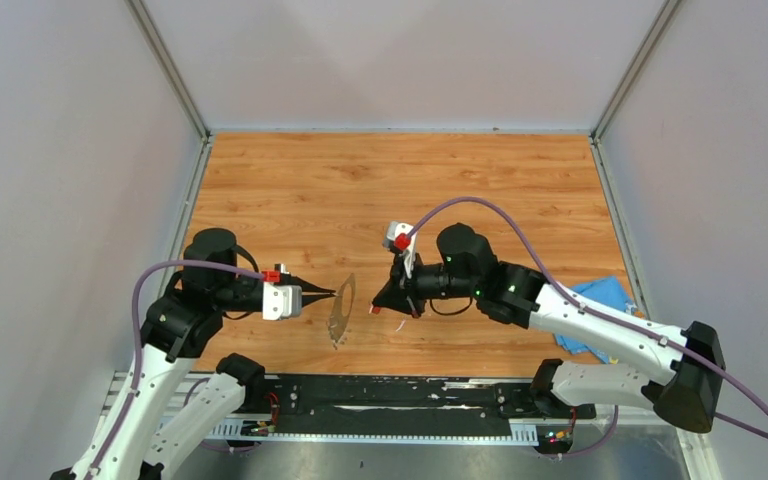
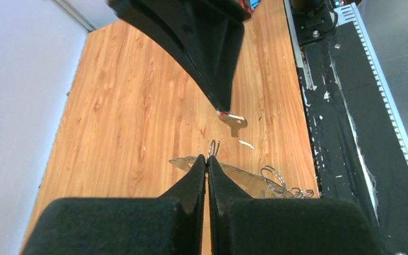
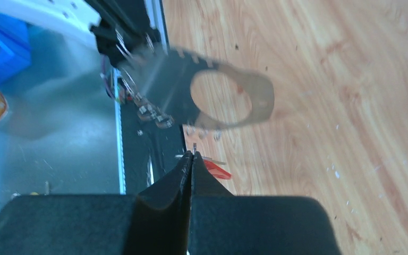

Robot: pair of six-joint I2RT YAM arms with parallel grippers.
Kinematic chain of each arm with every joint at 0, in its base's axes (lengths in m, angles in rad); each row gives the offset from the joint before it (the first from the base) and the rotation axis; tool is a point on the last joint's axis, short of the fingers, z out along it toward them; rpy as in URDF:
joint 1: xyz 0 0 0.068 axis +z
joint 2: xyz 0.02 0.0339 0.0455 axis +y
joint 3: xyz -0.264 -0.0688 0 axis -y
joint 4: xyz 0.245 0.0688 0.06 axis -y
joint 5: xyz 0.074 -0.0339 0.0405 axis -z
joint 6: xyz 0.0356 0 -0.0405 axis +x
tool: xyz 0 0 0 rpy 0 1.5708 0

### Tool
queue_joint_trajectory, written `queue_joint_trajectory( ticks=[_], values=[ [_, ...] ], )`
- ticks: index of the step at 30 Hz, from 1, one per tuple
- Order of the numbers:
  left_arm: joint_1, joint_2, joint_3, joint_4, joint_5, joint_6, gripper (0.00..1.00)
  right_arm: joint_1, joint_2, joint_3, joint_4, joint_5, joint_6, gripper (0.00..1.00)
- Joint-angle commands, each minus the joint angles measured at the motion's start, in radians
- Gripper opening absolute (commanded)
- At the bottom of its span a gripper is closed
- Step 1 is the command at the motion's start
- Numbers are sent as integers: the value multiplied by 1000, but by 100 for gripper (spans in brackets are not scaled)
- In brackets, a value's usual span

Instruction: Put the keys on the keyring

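Item one, the wooden table [image 1: 400, 180], which carries the cloth and the sliver listed here. Item two, my two arms: the left arm [image 1: 175, 330] reaches rightward from the near left corner, and the right arm [image 1: 600, 330] reaches leftward from the near right, so the two tips face each other near the front middle of the table. Item three, a blue cloth [image 1: 605, 298], crumpled at the right edge under the right arm and well apart from the work. Item four, the keyring [image 1: 341, 310], a thin grey plate with a jagged outer edge and a round hole. It hangs on edge between the two tips, with its lower end well above the table. It looks blurred from the right wrist. Item five, the left hand [image 2: 207, 162], fingers pressed together with no gap, pinching the keyring at its upper edge. Item six, the right hand [image 3: 192, 155], fingers likewise closed tight. It grips the red key by the head, just beside the keyring but apart from it. Item seven, the red key [image 2: 234, 119] itself, its metal blade sticking out past the fingertips. Item eight, a white sliver [image 2: 246, 144], lying flat on the table just beneath the right hand.
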Motion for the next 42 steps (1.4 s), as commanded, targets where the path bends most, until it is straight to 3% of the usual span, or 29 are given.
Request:
queue_joint_trajectory(
  ticks=[1, 6, 10, 20, 30, 42],
  values=[
    [-6, -32, -30, 10, -22, 60, 0, 17, 8, 127, -71, -8, 51, 1],
    [-6, -33, -33, 42, -62, 25, 0, 24, 52, 194, -41, -35, 119, 1],
    [-6, -65, -115, 339, -221, -348, 0, 31, 79, 200, 4, -39, 149, 1],
    [-6, -106, -207, 627, -284, -690, 0, 32, 58, 198, 90, 100, 215, 0],
    [-6, -88, -250, 710, -324, -783, 0, 32, 58, 277, 17, 262, 244, 0],
    [-6, -81, -258, 709, -338, -799, 0, 35, 131, 415, -128, 236, 201, 0]
  ],
)
